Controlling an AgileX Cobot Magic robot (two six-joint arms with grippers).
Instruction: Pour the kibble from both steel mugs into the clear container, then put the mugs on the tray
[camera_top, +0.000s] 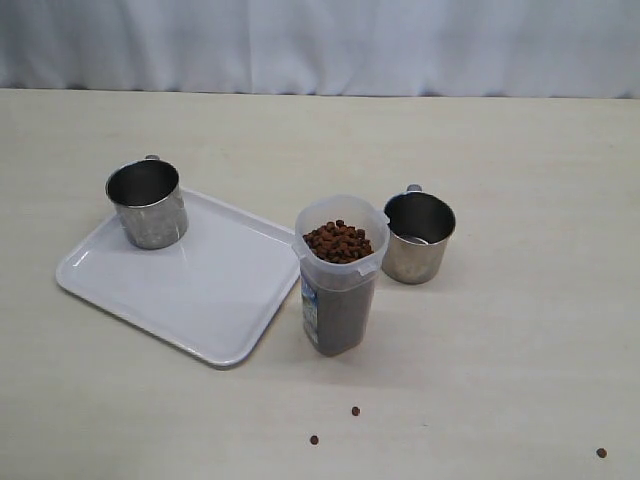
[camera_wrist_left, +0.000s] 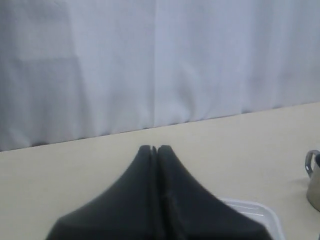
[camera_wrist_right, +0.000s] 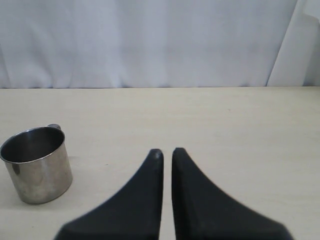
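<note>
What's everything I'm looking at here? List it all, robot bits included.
table: one, beige, under everything
curtain: one, white, behind the table
tray: one, white, left side
clear container: one, whitish, middle, right of the tray
kibble: many, dark brown, filling the container
stray pellets: three, brown, on the table in front
first steel mug: one, silver, on the tray's far corner
second steel mug: one, silver, on the table right of the container
left gripper: one, black, shut, empty
right gripper: one, black, shut, empty

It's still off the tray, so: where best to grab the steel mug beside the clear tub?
Probably the shiny steel mug's rim, pinched from above on the side away from the tall clear plastic tub, which stands close; the mug is upright.
</note>
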